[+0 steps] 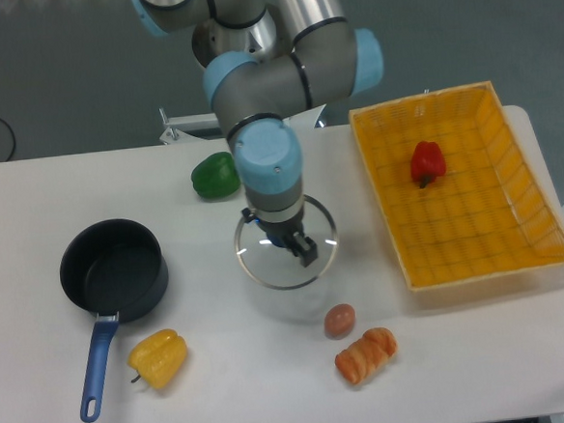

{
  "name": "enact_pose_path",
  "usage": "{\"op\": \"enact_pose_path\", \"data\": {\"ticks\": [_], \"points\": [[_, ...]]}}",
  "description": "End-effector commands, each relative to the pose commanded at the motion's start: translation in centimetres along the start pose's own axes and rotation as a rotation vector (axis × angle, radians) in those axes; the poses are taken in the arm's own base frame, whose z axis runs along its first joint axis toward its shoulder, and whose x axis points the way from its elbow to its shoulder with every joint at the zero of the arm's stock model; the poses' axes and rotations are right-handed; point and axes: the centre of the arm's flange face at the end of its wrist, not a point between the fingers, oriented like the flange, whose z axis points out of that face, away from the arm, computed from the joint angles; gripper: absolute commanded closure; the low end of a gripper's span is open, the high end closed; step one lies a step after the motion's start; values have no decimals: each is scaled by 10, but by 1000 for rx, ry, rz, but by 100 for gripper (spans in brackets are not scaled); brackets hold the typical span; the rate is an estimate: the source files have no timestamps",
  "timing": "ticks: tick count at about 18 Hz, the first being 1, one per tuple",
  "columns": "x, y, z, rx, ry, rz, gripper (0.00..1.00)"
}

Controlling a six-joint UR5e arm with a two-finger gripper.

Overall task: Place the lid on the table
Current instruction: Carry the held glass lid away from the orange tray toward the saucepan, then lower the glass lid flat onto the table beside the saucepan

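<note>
The claw point(289, 240) is what I watch first: it points straight down from the grey and pale-blue wrist and is clamped at the centre of the lid point(285, 243). I cannot see the knob itself, since the wrist and the dark fingers cover it; only one black finger end pokes out at the lower right. The lid is a clear glass disc with a thin metal rim, hanging level under the claw above the table point(224, 351), with a faint round shadow just below it on the white top. Its rim does not touch the surface. The table is smooth and matte. To the left sits the pot point(114, 269), black, round and deep, with a blue handle. A glossy green pepper point(215, 175) is partly hidden behind the arm. Near the front lie a yellow pepper point(159, 358), a brown egg point(340, 320) and a ridged croissant point(366, 354). The orange mesh tray point(479, 256) holds a red pepper point(427, 162).
</note>
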Motion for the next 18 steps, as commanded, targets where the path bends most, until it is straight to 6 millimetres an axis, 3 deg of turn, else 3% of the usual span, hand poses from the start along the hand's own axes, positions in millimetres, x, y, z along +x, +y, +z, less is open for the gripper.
{"op": "enact_pose_path", "data": {"ticks": [3, 18], "points": [[6, -13, 6, 11, -31, 18, 47], [4, -24, 42, 2, -28, 34, 47]]}}
